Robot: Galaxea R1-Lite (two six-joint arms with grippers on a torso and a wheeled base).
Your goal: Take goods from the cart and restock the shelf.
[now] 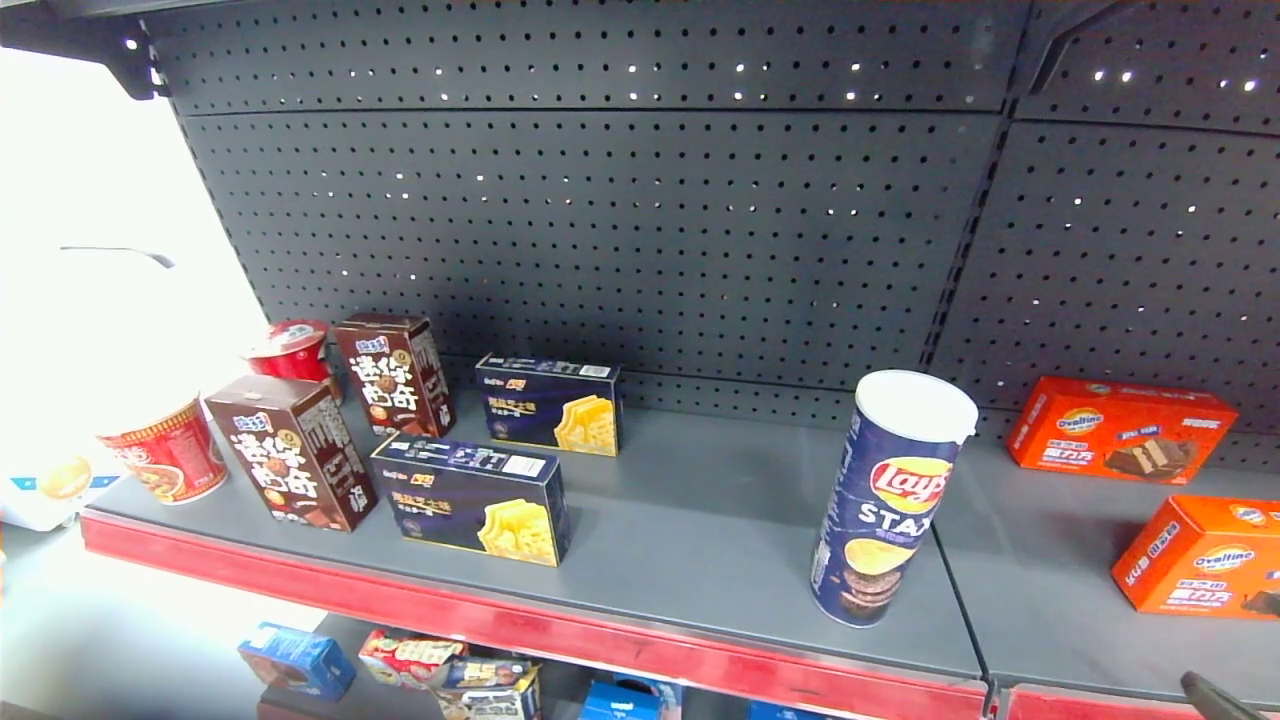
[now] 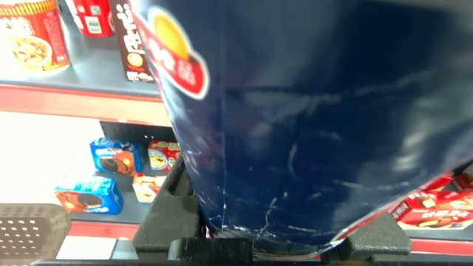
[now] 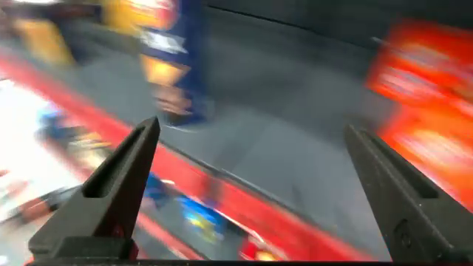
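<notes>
Well, left gripper (image 2: 273,222): fingers clenched on dark blue glossy pack (image 2: 318,111), held off shelf (image 1: 700,540), out before its front edge. We judge pack light, film creased and slippery, contents crushable: grip low across body, mild squeeze only. Along shelf: cup noodles (image 1: 170,450), brown boxes (image 1: 295,450), navy boxes (image 1: 470,495), bare gap, upright chips can (image 1: 890,500), orange boxes (image 1: 1120,430). Gap looks likeliest slot to us. Right gripper (image 3: 251,127): fingers spread wide, holding nothing, facing shelf near can
</notes>
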